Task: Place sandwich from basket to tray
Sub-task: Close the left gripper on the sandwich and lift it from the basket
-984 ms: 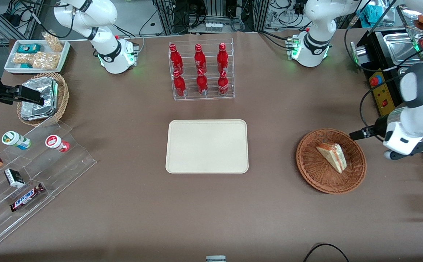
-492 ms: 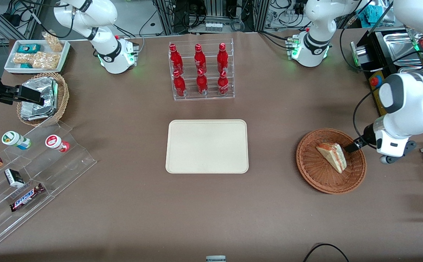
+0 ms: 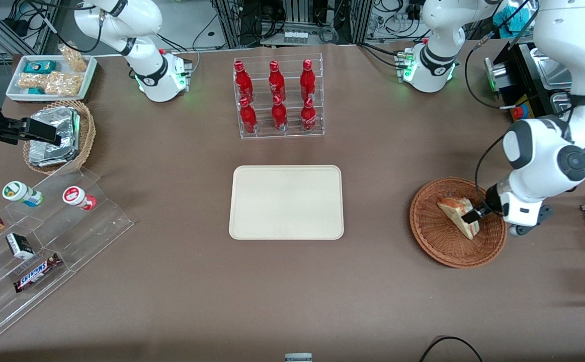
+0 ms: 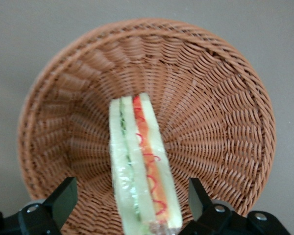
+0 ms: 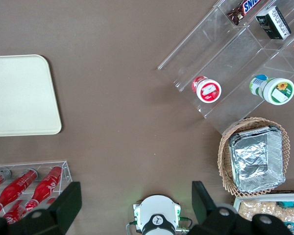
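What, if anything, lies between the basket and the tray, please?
Nothing: the front view shows only bare brown table between the basket and the tray.

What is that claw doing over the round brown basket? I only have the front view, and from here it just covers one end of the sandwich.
Observer: The wrist camera shows the claw open, with one finger on each side of the sandwich and a gap between each finger and the wrap.
Visitor: Which way is the sandwich turned toward it?
Observer: Its layered edge faces the wrist camera. You can see white bread with a green stripe and an orange-red stripe running along it.
Visitor: Is anything else under the claw?
Observer: Only the bare wicker of the basket shows around the sandwich.
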Robot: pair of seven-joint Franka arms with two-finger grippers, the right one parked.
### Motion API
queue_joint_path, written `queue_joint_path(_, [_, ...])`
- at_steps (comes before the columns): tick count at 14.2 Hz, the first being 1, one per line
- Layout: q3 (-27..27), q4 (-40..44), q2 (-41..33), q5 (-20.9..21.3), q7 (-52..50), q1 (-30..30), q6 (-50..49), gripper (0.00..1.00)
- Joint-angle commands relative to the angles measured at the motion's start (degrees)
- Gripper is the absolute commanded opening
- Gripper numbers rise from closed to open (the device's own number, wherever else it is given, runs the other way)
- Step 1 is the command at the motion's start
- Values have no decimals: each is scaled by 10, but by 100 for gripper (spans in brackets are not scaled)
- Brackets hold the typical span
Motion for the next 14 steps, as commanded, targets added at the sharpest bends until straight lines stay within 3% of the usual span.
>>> queue_joint_path(1, [1, -4, 1, -1, -12, -13, 10, 100])
queue_joint_path(9, [2, -20, 29, -1, -11, -12, 19, 100])
queue_joint_path(12, [3, -17, 29, -2, -12, -9, 17, 53])
queue_joint_path(14, [3, -18, 29, -1, -12, -10, 17, 30])
